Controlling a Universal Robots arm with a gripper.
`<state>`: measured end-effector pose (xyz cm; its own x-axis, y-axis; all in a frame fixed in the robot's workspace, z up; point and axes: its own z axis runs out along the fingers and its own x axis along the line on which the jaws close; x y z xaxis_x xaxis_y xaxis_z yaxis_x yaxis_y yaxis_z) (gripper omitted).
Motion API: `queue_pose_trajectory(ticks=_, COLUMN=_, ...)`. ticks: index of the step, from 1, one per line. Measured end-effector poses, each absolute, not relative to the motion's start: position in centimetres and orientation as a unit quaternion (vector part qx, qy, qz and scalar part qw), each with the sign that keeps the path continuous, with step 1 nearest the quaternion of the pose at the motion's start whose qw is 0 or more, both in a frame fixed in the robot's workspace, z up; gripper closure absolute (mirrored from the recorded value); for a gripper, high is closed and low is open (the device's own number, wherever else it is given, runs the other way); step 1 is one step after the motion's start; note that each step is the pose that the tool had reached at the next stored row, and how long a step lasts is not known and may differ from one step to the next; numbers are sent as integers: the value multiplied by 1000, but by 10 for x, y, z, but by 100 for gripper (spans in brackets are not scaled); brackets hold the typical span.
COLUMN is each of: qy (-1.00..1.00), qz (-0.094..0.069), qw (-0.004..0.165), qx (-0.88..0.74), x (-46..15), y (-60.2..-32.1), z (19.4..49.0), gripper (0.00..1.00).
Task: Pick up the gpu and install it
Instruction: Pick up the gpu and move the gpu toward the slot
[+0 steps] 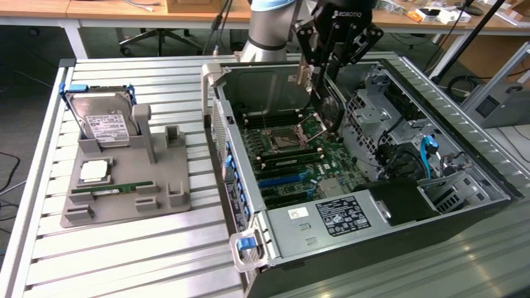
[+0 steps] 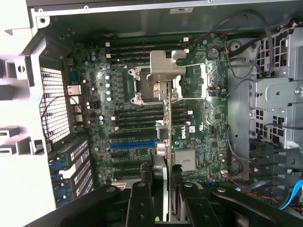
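End effector (image 1: pixel 321 62) pinching gpu (image 1: pixel 328 108), edge-on over open case (image 1: pixel 308 231); card face hidden, lower edge indistinct.

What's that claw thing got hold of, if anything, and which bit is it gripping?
The claw pinches a thin graphics card by its upper edge. The card hangs on edge from it, above the open computer case.

Dark green gpu (image 2: pixel 168 113), blue motherboard slot (image 2: pixel 132 144)
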<state>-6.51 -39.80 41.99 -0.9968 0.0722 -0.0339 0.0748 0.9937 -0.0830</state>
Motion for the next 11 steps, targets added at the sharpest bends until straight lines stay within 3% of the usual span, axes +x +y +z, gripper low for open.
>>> queue_pose_trajectory(ticks=11, qy=998, qz=-44, qw=15, qx=37, x=-60, y=-398, z=420, gripper=73)
